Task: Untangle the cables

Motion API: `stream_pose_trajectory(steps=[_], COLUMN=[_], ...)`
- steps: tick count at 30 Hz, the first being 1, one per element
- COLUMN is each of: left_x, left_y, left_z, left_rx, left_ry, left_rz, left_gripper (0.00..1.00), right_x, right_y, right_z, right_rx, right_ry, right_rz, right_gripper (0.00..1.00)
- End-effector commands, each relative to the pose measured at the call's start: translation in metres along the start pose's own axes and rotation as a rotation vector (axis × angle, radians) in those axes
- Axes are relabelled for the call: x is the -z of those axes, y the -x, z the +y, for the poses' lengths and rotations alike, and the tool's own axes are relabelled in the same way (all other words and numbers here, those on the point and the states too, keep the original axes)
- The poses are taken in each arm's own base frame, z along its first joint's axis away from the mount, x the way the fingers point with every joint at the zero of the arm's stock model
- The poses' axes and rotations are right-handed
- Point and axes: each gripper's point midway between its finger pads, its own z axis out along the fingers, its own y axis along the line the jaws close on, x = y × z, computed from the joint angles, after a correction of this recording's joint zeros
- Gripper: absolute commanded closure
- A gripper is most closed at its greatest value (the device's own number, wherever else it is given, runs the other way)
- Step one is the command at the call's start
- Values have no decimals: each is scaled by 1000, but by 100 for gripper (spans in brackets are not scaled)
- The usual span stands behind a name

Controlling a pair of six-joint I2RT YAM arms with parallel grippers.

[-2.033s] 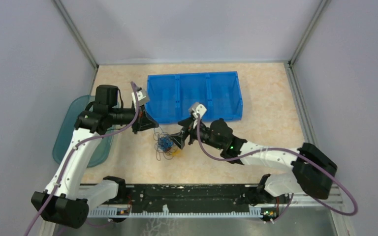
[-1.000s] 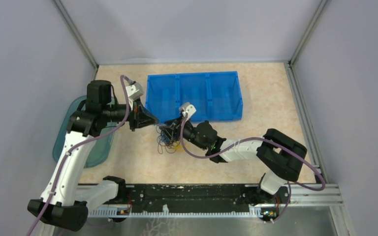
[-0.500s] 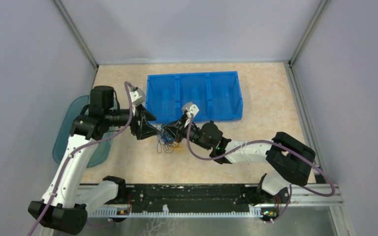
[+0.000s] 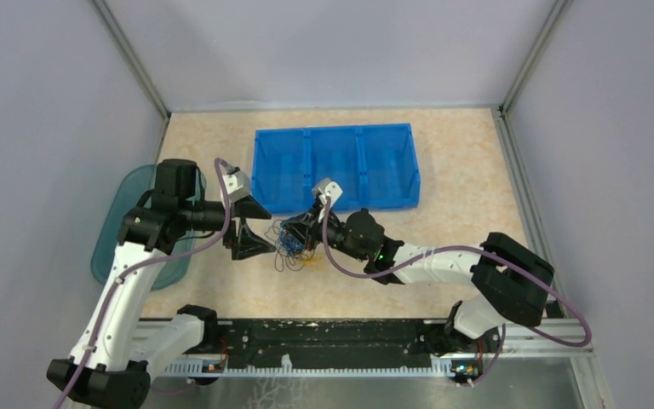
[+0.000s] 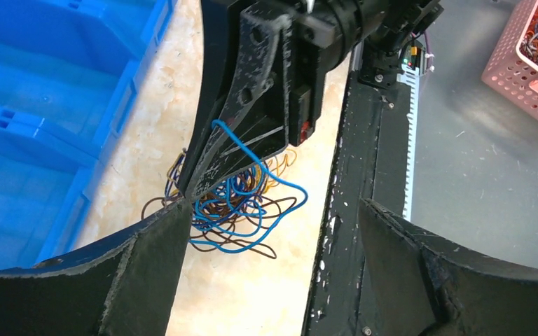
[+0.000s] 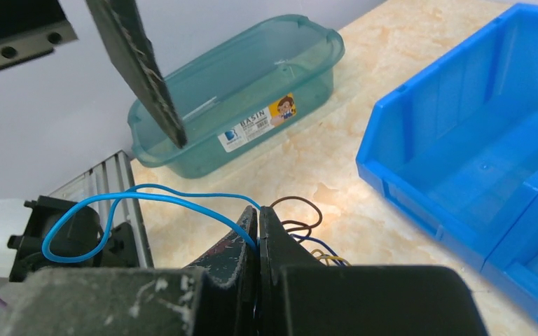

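Top external: right gripper (image 4: 301, 225) clamps cables (image 4: 289, 246) beside bin (image 4: 376, 205) edge; left gripper (image 4: 261, 228) gapes.

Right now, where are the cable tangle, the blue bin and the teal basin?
cable tangle (image 5: 242, 203): left wrist view, middle of the blue loops.
blue bin (image 4: 387, 175): top view, floor of its right compartment.
teal basin (image 6: 308, 84): right wrist view, its front wall.

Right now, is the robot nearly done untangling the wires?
No. Done: no wire lies apart yet; the tangle is one clump. In hand: the right fingers pinch a blue wire. The left fingers stand open beside the clump. Still to do: pulling every wire free.
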Motion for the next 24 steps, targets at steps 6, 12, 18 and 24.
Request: stream_pose_trajectory(steps=[6,12,18,24], left_x=[-4,-13,-16,-13], left_y=[-7,-6,-7,-3], left_z=[10,15,14,37], left_rx=[-68,31,66,30], left_ry=[46,35,16,138], left_rz=[-17,-52,-57,-39], left_gripper=[8,9,25,69], right_x=[-7,-13,-16,-10], right_y=[44,44,45,48], right_z=[17,12,16,23], right_rx=[-20,-13,-9,-21], right_ry=[-14,-83,-91,-50], right_rz=[-78,-62,-54,-82], right_gripper=[100,100,100,100])
